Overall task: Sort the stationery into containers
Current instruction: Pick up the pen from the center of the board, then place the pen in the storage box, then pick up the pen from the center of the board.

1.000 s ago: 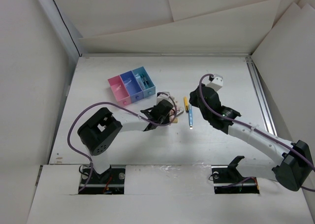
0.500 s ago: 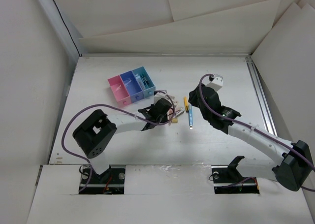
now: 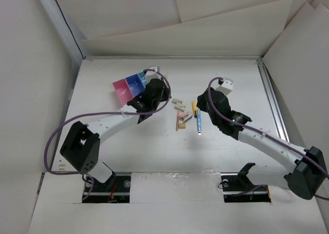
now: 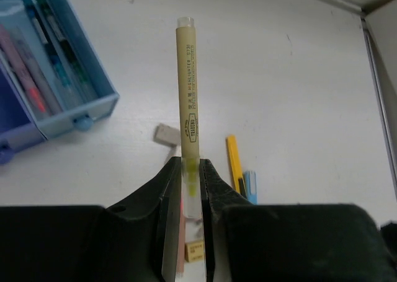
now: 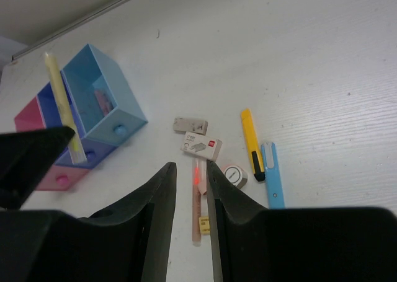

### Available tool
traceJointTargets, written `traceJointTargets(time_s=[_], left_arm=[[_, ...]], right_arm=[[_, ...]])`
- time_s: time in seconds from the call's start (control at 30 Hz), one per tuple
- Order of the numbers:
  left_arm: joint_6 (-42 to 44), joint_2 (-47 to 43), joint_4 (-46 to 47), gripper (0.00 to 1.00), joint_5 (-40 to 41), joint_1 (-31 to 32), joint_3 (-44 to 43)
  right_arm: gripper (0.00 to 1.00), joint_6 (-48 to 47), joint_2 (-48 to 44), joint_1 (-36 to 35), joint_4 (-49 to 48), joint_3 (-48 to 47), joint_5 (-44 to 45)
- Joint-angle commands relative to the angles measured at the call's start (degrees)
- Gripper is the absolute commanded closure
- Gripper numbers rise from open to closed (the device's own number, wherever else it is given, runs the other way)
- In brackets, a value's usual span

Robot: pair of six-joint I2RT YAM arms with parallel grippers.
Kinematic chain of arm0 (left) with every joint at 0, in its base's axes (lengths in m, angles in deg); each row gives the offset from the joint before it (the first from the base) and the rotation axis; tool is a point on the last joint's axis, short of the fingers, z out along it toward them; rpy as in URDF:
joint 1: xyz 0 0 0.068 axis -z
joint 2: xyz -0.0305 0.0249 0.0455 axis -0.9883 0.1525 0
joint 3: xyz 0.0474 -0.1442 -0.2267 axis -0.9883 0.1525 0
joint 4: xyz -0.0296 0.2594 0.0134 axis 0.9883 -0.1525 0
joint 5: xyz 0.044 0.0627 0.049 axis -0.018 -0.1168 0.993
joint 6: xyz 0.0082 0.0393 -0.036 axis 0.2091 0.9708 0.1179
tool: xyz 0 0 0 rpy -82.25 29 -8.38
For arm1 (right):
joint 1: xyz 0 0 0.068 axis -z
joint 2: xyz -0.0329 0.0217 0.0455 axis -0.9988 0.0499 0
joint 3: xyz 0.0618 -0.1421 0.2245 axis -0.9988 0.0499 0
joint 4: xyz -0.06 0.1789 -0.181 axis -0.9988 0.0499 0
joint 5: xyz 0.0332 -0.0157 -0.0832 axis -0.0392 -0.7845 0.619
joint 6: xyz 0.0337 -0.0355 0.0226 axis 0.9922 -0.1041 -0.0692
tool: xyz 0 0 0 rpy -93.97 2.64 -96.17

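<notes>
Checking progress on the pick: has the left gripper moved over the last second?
Yes. The left gripper, shut on a beige highlighter, went from just left of the yellow pen up and leftward to the containers.

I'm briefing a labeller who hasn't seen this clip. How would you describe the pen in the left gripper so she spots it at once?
Find the joined trays at the back left; the left gripper hangs by them. Clamped in it is a pale cream highlighter with dark lettering, the only pen off the table, unlike the yellow pen and blue pen lying flat.
</notes>
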State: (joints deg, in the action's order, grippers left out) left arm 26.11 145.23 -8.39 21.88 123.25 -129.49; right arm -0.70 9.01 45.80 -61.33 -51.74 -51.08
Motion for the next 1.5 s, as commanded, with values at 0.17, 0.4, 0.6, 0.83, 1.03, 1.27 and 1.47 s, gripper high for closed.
traceJointTargets(time_s=[0.17, 0.4, 0.6, 0.83, 1.03, 1.27, 1.47], left_arm=[[-0.44, 7.01, 1.62, 1.00, 1.96, -9.84, -9.55], [-1.58, 13.34, 1.62, 1.00, 0.18, -14.86, -11.83], [-1.05, 15.80, 0.92, 0.99, 2.13, -15.39, -12.98], [0.09, 14.84, 0.65, 0.64, 2.83, -15.39, -12.64], [1.14, 7.65, 3.89, 0.65, -0.23, -14.87, -7.02], [4.56, 4.46, 4.71, 0.73, -3.24, -1.96, 3.80], [3.52, 5.70, 2.06, 0.73, -2.51, 5.87, 8.02]], right_arm=[[0.68, -0.39, -1.02, -0.58, -1.93, -1.38, 0.41], [0.68, -0.39, -1.54, -0.58, -1.93, -1.38, -0.12], [0.68, -0.39, -1.54, -0.58, -1.93, -1.38, -0.12], [0.68, -0.39, -1.54, -0.58, -1.93, -1.38, -0.12], [0.68, -0.39, -1.54, -0.58, -1.93, -1.38, -0.12], [0.68, -0.39, -1.54, -0.58, -1.93, -1.38, -0.12], [0.68, -0.39, -1.54, -0.58, -1.93, -1.38, -0.12]])
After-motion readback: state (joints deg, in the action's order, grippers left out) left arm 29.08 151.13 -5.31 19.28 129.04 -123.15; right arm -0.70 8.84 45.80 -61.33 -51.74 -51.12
